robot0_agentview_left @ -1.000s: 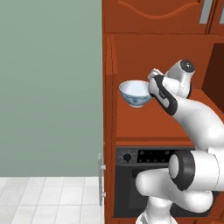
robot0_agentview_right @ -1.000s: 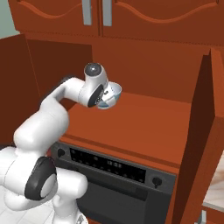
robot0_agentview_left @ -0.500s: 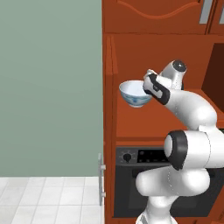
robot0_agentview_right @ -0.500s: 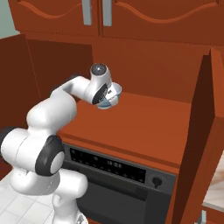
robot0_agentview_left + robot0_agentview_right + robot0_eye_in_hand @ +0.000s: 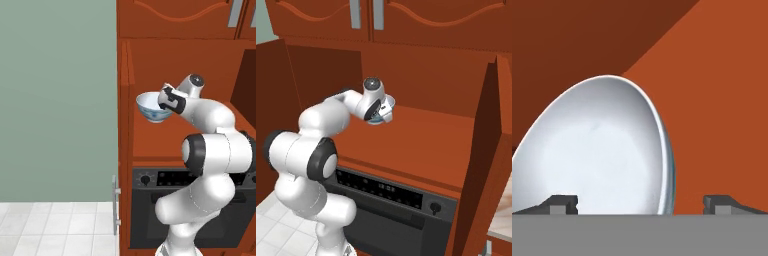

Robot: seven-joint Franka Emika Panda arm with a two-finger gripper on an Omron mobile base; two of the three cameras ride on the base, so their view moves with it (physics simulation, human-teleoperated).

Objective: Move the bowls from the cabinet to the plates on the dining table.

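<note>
Gripper (image 5: 166,98) jaws wide open at rim of blue-patterned bowl (image 5: 151,108), rim between fingertips (image 5: 562,202), bowl inside open cabinet (image 5: 416,145), above oven (image 5: 391,200)

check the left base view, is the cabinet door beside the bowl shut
No, the cabinet door stands open edge-on, and the blue-patterned bowl shows in the opening.

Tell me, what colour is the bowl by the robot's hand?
White with a blue pattern outside, best seen in the left base view: bowl.
</note>
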